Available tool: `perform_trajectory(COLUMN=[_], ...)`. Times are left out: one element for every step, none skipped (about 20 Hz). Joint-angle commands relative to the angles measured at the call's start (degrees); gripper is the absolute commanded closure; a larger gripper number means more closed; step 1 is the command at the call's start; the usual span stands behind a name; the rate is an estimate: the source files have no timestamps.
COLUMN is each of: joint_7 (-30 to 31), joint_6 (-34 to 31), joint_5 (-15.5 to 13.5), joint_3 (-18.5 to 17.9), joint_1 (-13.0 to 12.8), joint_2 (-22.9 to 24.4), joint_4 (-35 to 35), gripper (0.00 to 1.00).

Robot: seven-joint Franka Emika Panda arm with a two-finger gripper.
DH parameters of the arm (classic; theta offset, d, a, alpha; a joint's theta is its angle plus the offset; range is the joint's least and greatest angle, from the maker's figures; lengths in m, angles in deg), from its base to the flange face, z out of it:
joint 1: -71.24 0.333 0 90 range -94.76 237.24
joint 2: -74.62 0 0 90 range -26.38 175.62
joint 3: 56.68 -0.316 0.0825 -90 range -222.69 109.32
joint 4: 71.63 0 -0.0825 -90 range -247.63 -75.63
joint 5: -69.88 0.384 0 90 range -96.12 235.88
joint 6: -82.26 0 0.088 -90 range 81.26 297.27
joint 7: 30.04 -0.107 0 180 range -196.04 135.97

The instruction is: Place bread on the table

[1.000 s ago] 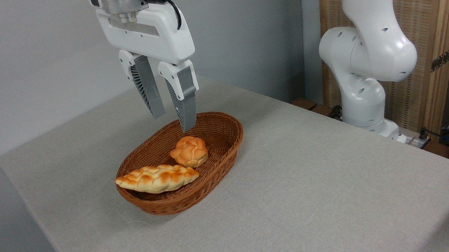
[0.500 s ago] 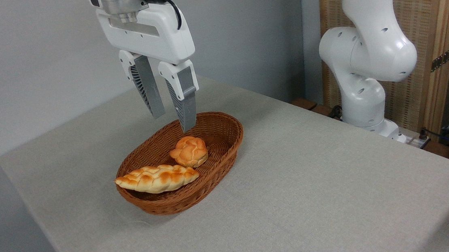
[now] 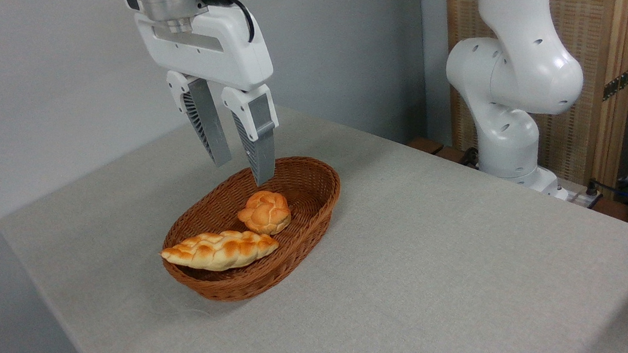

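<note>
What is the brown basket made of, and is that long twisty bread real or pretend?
The basket looks like woven wicker or rattan: thin brown strands criss-cross in rows, with a slight sheen. The long braided bread has a smooth, pale yellow crust with patchy orange-brown tops. It could be real, but its tidy, slightly glossy look hints at plastic or foam. The picture alone cannot settle it.

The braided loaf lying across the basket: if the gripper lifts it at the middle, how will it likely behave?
The braided loaf looks rigid, so probably no sagging. Its left tapered end reaches the basket rim, so it may teeter. Its glossy crust might slip between the open gripper fingers.
</note>
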Motion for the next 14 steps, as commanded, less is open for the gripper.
perform_trajectory(joint_7=[0.3, 0.3, 0.3, 0.3, 0.3, 0.3, 0.3, 0.3, 0.3, 0.3, 0.3, 0.3, 0.3, 0.3], joint_6=[-0.67, -0.67, -0.67, -0.67, -0.67, -0.67, -0.67, -0.67, -0.59, -0.59, -0.06, 1.59, 2.83, 5.1], joint_5=[-0.69, -0.69, -0.69, -0.78, -0.69, -0.78, -0.78, -0.78, -0.69, -0.69, -0.78, -0.78, -0.78, -0.87], joint_3=[-0.05, 0.04, 0.13, 0.13, 0.21, 0.22, 0.22, 0.3, 0.39, 0.39, 0.39, 0.39, 0.48, 0.39], joint_1=[-0.18, -0.18, -0.18, -0.18, -0.18, -0.18, -0.18, -0.18, -0.18, -0.18, -0.18, -0.18, -0.18, -0.18], joint_2=[0.95, 0.95, 0.95, 0.95, 0.95, 0.95, 0.95, 0.95, 1.04, 1.13, 2.0, 3.75, 4.63, 6.64], joint_4=[-0.96, -0.96, -1.05, -1.14, -1.14, -1.14, -1.23, -1.31, -1.58, -1.84, -2.97, -5.25, -6.75, -9.72], gripper=[0.0, 0.0, 0.0, 0.0, 0.0, 0.0, 0.0, 0.0, 0.0, 0.0, 0.0, 0.0, 0.0, 0.0])
